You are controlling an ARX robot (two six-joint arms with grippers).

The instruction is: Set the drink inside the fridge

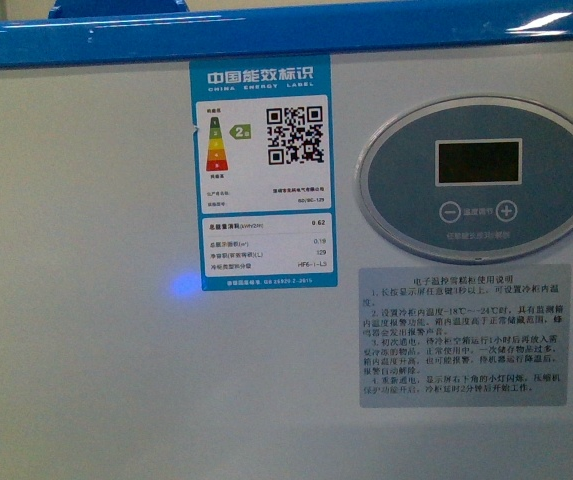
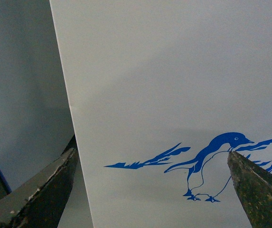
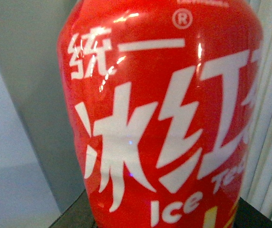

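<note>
Front view: the fridge (image 1: 86,300) wall fills the frame, with the blue rim (image 1: 266,35) across the top, the energy label (image 1: 263,170) at centre-left and the oval display (image 1: 478,178) at upper right. The robot stands close against this wall, so the lid is out of view.

The drink (image 3: 159,123) fills the right wrist view, red label toward the camera. Dark finger parts flank its base, so the right gripper (image 3: 166,218) appears closed on it, holding it ready for loading.

The left gripper (image 2: 151,153) is spread wide with nothing between its fingers, facing the penguin print (image 2: 211,161). It is judged to be kept free for the lid. The drink is not yet in the fridge.
</note>
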